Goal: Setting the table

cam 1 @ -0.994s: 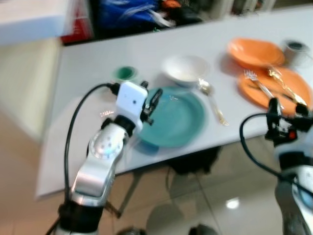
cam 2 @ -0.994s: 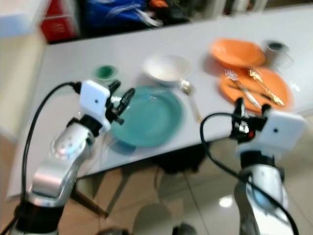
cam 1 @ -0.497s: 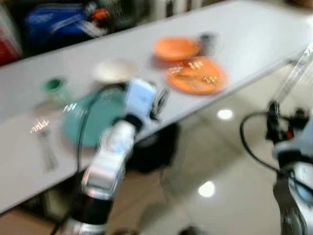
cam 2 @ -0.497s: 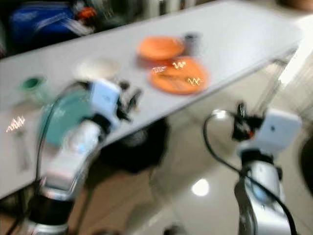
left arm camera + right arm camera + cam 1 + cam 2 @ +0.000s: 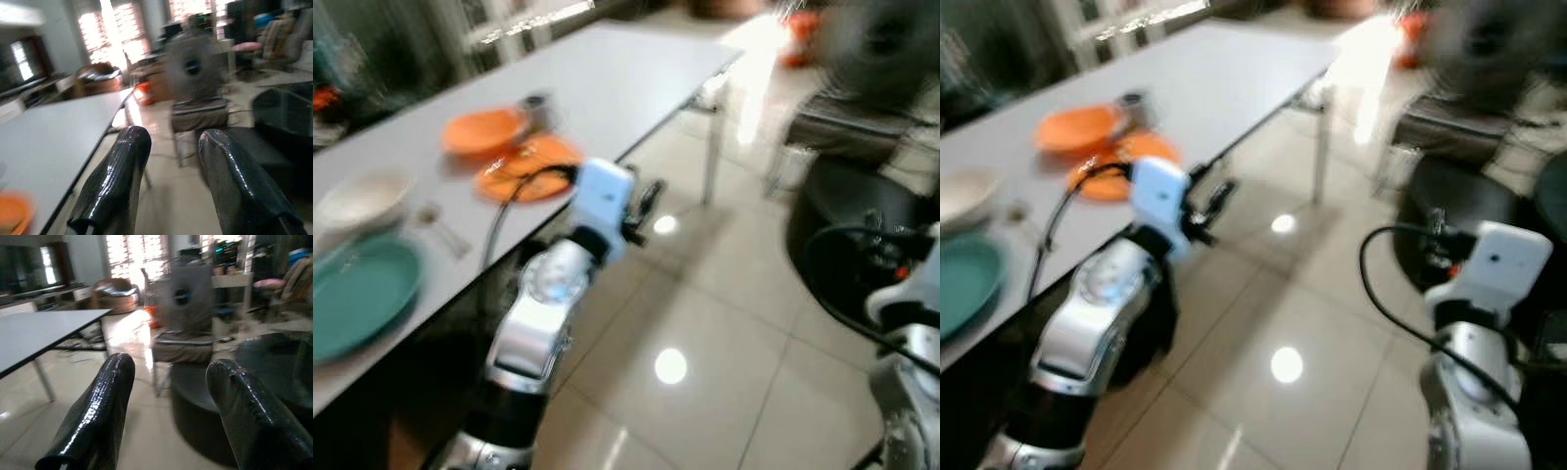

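left hand (image 5: 168, 183) fingers parted, empty, right hand (image 5: 171, 416) likewise

Motion blur smears the fan (image 5: 191, 66); the teal plate (image 5: 357, 294) is cut off.

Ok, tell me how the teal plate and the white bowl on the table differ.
The teal plate is flat and shallow; the white bowl has raised sides and sits deeper. The teal plate looks wider and is cut off by the picture's edge, nearer the table's front edge; the white bowl sits just behind it, farther in. Both look empty and rest on the same white table.
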Available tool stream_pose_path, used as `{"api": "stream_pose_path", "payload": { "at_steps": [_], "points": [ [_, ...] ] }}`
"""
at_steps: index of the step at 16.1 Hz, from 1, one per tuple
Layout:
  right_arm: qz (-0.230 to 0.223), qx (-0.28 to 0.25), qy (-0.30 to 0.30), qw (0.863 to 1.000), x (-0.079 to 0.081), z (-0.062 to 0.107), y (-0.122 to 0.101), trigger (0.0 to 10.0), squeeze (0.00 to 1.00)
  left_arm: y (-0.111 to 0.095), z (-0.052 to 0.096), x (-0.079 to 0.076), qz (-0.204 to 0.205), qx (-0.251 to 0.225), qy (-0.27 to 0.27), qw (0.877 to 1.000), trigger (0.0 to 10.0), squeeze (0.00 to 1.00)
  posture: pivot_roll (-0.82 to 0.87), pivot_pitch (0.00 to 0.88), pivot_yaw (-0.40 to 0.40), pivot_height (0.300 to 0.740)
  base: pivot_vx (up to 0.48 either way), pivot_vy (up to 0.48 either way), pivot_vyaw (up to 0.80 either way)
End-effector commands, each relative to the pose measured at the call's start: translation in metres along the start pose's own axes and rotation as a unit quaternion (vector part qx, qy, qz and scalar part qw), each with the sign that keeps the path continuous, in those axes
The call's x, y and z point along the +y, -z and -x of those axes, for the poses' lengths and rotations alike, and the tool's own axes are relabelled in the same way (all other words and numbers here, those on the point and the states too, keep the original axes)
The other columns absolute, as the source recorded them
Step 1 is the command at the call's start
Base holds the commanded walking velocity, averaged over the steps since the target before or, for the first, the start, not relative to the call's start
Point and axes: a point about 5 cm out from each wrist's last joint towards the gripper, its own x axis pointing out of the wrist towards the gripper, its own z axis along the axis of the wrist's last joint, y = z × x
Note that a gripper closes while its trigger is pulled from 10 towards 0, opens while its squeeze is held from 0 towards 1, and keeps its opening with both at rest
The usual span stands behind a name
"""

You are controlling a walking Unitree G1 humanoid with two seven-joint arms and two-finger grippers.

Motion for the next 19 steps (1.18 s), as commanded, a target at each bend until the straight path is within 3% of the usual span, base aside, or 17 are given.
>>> {"api": "stream_pose_path", "payload": {
  "at_steps": [1,3,6,8,19],
  "points": [
    [-0.004,0.023,-0.031,0.999,0.012,-0.003,0.007,10.0,0.0,0.007,0.002,0.014,-0.01,0.02,-0.029,0.999,10.0,0.0,-0.08,0.013,0.053,0.74,0.424,0.0,-0.8],
    [-0.001,0.043,-0.053,0.998,0.014,-0.008,0.013,10.0,0.0,0.011,0.0,0.018,-0.008,0.027,-0.038,0.999,10.0,0.0,-0.09,0.006,0.053,0.74,0.426,0.0,-0.77],
    [0.031,0.06,-0.076,0.995,0.017,-0.012,0.02,10.0,0.0,0.014,-0.002,0.019,-0.003,0.027,-0.041,0.999,10.0,0.0,-0.09,0.0,0.044,0.74,0.435,0.0,0.0],
    [0.014,0.069,-0.065,0.995,0.016,-0.012,0.022,10.0,0.0,0.014,-0.001,0.018,-0.003,0.028,-0.038,0.999,10.0,0.0,-0.09,0.0,0.044,0.74,0.439,0.0,-0.28],
    [0.021,0.092,-0.08,0.992,0.014,-0.016,0.031,10.0,0.0,0.025,-0.004,0.019,-0.006,0.044,-0.047,0.998,10.0,0.0,-0.1,0.006,0.034,0.74,0.437,0.0,-0.76]
  ]
}}
